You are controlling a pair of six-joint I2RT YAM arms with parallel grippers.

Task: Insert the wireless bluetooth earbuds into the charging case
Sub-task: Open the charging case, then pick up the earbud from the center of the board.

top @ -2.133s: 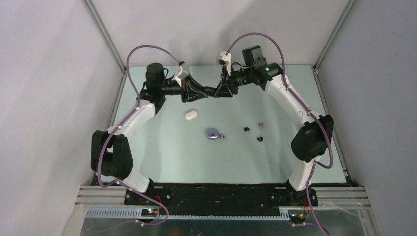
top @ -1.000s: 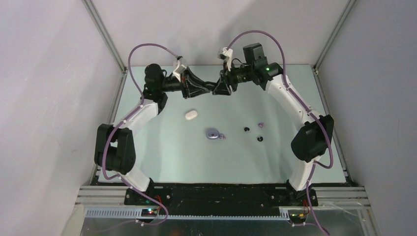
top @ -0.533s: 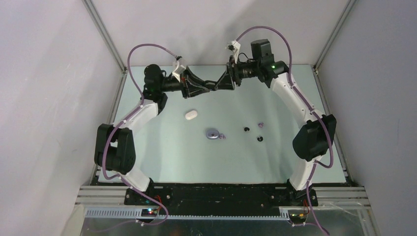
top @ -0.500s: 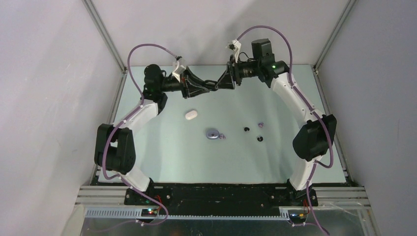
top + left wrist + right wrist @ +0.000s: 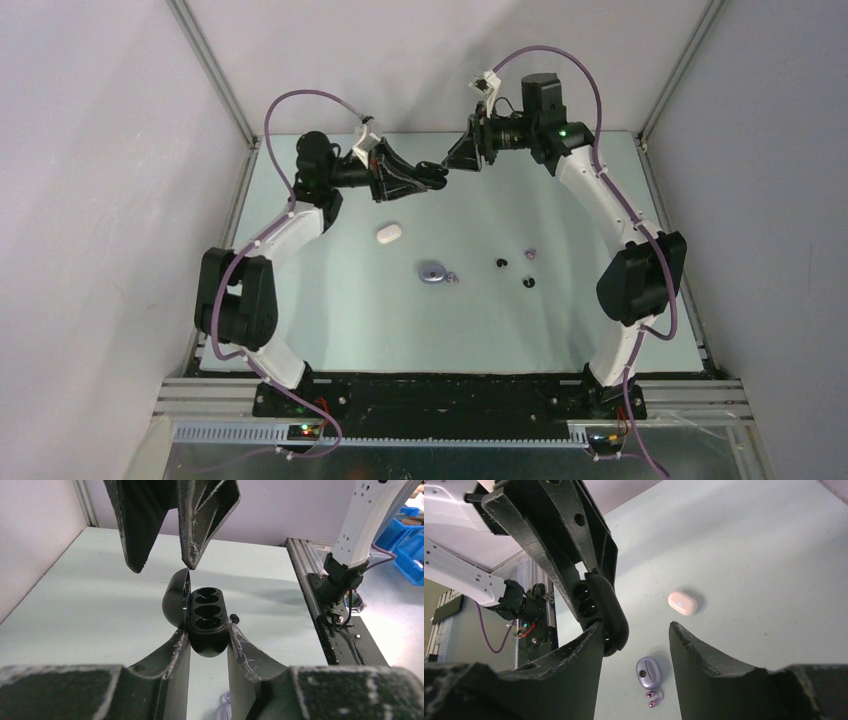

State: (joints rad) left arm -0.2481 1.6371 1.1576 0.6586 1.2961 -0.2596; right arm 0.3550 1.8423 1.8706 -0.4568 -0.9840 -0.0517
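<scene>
The left gripper clamps a black charging case upright between its fingers, lid swung open to the left, its wells empty. The right gripper hangs just above the lid, fingers spread. A black earbud lies on the table behind.

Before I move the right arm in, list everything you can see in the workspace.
black case: one, black, held in mid-air at the far side, lid open, wells look empty
white case: one, white, closed, lying left of centre
lavender case: one, lavender, closed, near the centre
black earbuds: two, black, right of centre, apart from each other
lavender earbuds: two, lavender, one right beside the lavender case, one farther right
table: one, pale green, under everything
left gripper: one, black, shut on the black case
right gripper: one, black, open, fingertips by the case lid
</scene>
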